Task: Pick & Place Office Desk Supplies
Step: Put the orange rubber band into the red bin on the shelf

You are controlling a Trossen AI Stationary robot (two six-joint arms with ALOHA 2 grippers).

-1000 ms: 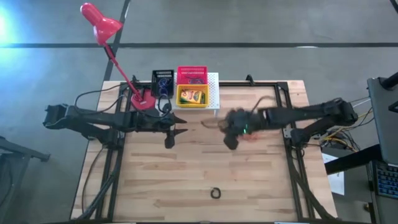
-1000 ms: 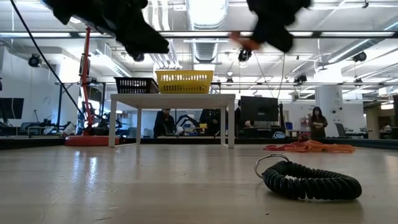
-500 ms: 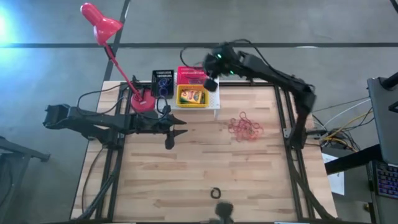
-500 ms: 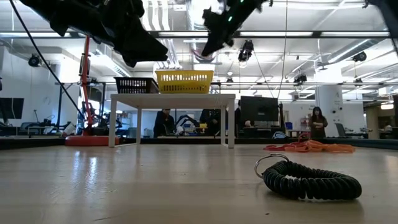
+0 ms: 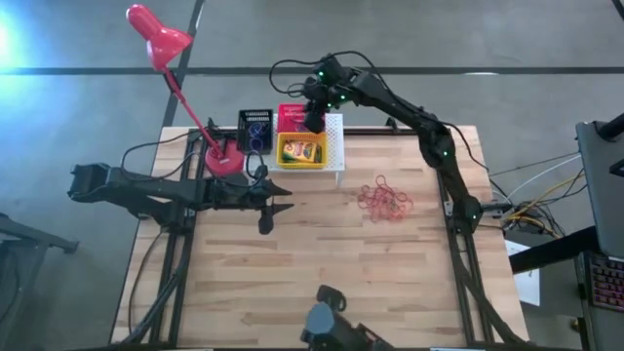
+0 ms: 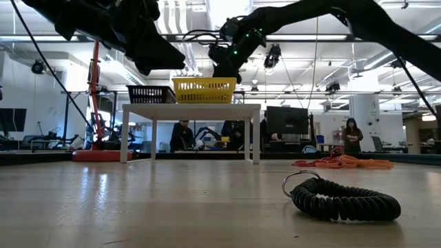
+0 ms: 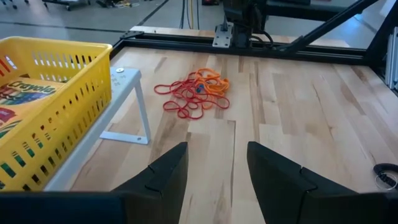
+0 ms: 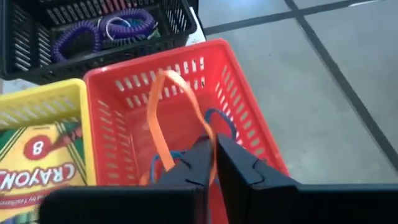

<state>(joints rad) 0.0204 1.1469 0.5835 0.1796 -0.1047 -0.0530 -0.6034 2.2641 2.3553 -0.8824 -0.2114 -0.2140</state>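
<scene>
Over the red mesh basket (image 8: 186,99): right gripper (image 8: 214,163) hangs, fingers pinched together on a thin orange rubber band (image 8: 171,99) that loops up from the tips.
Band's place: directly above the red basket's inside, not yet dropped.
Beside the red basket: yellow mesh basket (image 5: 301,151) holding a yellow-green crayon box (image 8: 34,162); black mesh basket (image 5: 254,128) with purple coiled rings (image 8: 102,28); all three sit on a white perforated stand (image 5: 335,136).
Away from the red basket, on the wooden table (image 5: 322,253): loose pile of red-orange rubber bands (image 5: 385,199); farther still, a black coiled ring (image 6: 344,200).
Left gripper (image 7: 214,180): waits well short of the baskets, fingers apart, holding nothing.
Risk: band may cling to a finger on release, or spring onto the rim and fall outside, since it stands tall and sits close to the basket's wall.
</scene>
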